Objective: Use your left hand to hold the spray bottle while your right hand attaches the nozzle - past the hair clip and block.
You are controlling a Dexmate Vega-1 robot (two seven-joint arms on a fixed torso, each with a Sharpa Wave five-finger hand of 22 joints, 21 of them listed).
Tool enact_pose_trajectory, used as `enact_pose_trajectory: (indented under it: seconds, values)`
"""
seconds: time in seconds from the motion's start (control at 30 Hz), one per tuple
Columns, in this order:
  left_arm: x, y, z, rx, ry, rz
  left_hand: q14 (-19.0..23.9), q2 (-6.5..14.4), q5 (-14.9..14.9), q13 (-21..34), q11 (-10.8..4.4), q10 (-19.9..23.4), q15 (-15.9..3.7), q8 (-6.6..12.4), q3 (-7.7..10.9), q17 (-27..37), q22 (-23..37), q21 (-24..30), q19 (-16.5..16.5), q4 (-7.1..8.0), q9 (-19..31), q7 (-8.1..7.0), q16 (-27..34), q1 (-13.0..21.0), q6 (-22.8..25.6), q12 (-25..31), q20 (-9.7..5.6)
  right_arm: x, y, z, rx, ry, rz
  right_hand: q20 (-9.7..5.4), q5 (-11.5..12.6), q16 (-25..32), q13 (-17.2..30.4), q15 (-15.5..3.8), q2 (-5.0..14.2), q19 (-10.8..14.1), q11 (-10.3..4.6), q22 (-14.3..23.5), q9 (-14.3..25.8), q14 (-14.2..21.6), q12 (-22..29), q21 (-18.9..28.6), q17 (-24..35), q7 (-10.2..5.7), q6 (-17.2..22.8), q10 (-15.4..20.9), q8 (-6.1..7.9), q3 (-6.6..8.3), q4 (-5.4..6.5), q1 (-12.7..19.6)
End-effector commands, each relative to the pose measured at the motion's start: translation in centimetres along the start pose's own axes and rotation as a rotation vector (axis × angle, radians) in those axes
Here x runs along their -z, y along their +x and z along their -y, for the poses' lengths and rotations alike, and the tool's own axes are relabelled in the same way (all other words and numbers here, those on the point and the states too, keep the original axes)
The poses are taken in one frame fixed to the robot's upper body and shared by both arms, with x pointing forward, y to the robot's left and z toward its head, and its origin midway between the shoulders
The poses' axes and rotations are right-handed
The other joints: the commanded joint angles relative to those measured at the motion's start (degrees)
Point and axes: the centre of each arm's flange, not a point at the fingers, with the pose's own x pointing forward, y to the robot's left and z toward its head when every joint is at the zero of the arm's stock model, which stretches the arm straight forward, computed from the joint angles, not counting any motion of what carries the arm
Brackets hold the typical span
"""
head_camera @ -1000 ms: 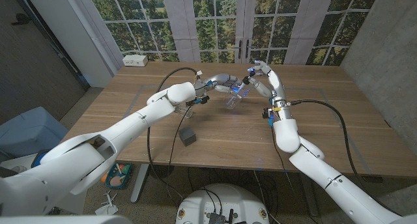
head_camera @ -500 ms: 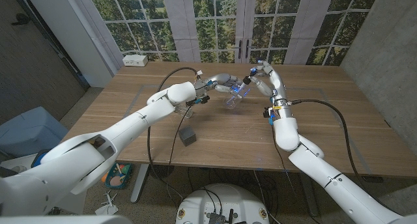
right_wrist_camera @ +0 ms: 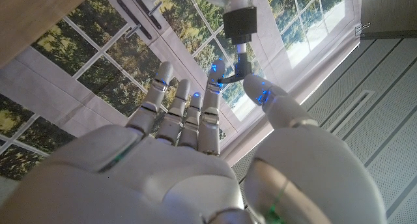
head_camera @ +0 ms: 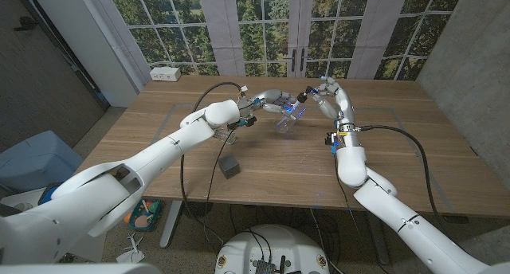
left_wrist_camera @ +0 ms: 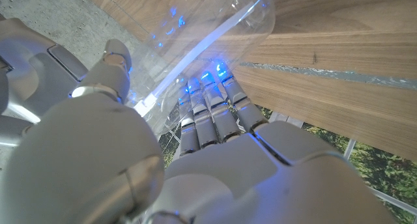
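My left hand holds a clear spray bottle tilted above the middle of the table; in the left wrist view its fingers wrap the clear bottle. A black nozzle sits on the bottle's neck. My right hand reaches in from the right. In the right wrist view the black nozzle stands just past my right hand, and its head is pinched between a fingertip and the thumb, with the other fingers straight.
A dark grey block lies near the table's front edge, and a small hair clip lies just beyond it. A white box sits at the far left corner. Windows stand behind the wooden table.
My right hand has turned and shifted slightly to the right at the nozzle. The left hand and the bottle have stayed in place.
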Motion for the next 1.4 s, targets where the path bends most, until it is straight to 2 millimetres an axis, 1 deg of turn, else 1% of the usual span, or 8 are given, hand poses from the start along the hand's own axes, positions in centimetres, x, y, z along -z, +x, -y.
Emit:
enact_pose_trajectory:
  seconds: [0.03,0.47,0.7,0.8,1.0,1.07,1.1,1.4]
  values:
    - [0.2,0.2,-0.1,-0.002,-0.002,-0.004,0.04,10.74,0.50,0.19,-7.07,7.05,-8.35,0.19,1.75,0.14,-0.05,0.31,-0.42,1.90,0.08,-2.55,-0.06,10.32,23.30,0.40,0.01,-0.3,-0.5,0.0,-0.014,0.007,0.051,-0.19,0.43,0.28,0.18,-0.39,0.33,-1.10,-0.42,0.14,1.00,0.61,0.54,-0.41,-0.12,-0.29,1.69,0.98,1.35,1.03,-0.34,1.12]
    - [0.6,0.2,-0.1,0.000,-0.002,-0.019,-0.10,10.76,0.50,0.19,-7.04,6.92,-8.21,0.18,1.74,0.16,-0.06,0.40,-0.51,1.93,0.09,-2.58,-0.10,10.30,23.31,0.36,-0.04,-1.9,0.1,-1.2,-0.114,0.019,0.114,-1.31,1.01,-0.44,0.12,-1.02,-0.27,-1.66,-0.96,0.07,3.21,-0.24,0.18,-0.78,-0.82,-1.44,1.59,0.80,3.35,2.72,-0.73,3.08]
    - [0.6,0.2,0.1,0.008,-0.001,-0.021,-0.20,10.76,0.50,0.19,-7.05,6.86,-8.20,0.17,1.74,0.16,-0.06,0.45,-0.57,1.90,0.10,-2.63,-0.12,10.34,23.31,0.34,-0.04,-2.5,0.7,-1.4,-0.134,0.003,0.131,-1.28,1.25,-0.66,0.07,-0.94,-0.57,-1.97,-1.12,0.05,4.05,-0.59,-0.15,-1.00,-1.05,-1.53,0.42,0.15,3.69,3.17,-0.67,3.50]
    - [0.7,0.3,0.2,0.013,0.002,-0.021,-0.21,10.74,0.49,0.19,-7.08,6.87,-8.22,0.17,1.70,0.17,-0.07,0.48,-0.55,1.89,0.09,-2.59,-0.11,10.35,23.34,0.35,-0.08,-2.7,1.0,-1.5,-0.134,-0.004,0.132,-1.30,1.38,-0.81,0.00,-0.70,-0.73,-1.98,-1.16,0.04,4.46,-0.86,-0.51,-1.07,-1.17,-2.13,-0.99,-0.69,3.54,3.40,-0.62,3.62]
    - [0.6,0.2,0.3,0.013,-0.001,-0.017,-0.24,10.68,0.48,0.19,-7.04,6.83,-8.25,0.15,1.63,0.18,-0.07,0.53,-0.58,1.86,0.09,-2.60,-0.09,10.36,23.34,0.34,-0.13,-2.6,1.5,-1.6,-0.140,-0.021,0.092,-0.80,1.65,-1.31,-0.52,0.09,-0.98,-2.41,-1.10,0.06,2.47,-2.12,-1.21,-1.49,-1.57,-2.85,-6.86,-3.59,0.31,4.03,-0.31,3.09]
    - [0.6,0.1,0.3,0.012,0.000,-0.016,-0.25,10.66,0.47,0.19,-7.09,6.75,-8.29,0.19,1.60,0.19,-0.07,0.55,-0.58,1.83,0.08,-2.64,-0.08,10.40,23.46,0.32,-0.14,-2.4,1.7,-1.7,-0.142,-0.024,0.075,-0.73,1.62,-1.47,-0.61,0.40,-1.11,-2.45,-1.12,0.07,2.13,-2.53,-1.18,-1.55,-1.65,-2.86,-7.77,-3.86,-0.25,3.98,-0.35,2.87]
    - [0.6,0.1,0.3,0.012,0.000,-0.016,-0.24,10.68,0.48,0.19,-7.05,6.75,-8.28,0.16,1.61,0.19,-0.07,0.56,-0.59,1.83,0.07,-2.66,-0.07,10.42,23.41,0.32,-0.16,-2.3,1.7,-1.7,-0.141,-0.030,0.069,-0.53,1.50,-1.55,-0.79,0.54,-1.12,-2.49,-0.92,0.10,1.46,-2.84,-1.40,-1.62,-1.75,-3.48,-9.71,-5.31,-1.45,3.80,-0.30,2.40]
    - [0.5,-0.1,0.3,0.008,-0.003,-0.010,-0.25,10.66,0.48,0.19,-7.11,6.74,-8.32,0.15,1.58,0.18,-0.08,0.63,-0.62,1.83,0.06,-2.63,-0.06,10.43,23.45,0.33,-0.11,-1.5,2.1,-1.7,-0.131,-0.053,0.014,-0.80,1.17,-1.65,-1.17,1.24,-1.08,-1.64,-0.10,0.14,-0.02,-3.36,-1.11,-1.45,-2.03,-1.66,-12.75,-6.68,-3.84,3.27,-0.26,1.40]
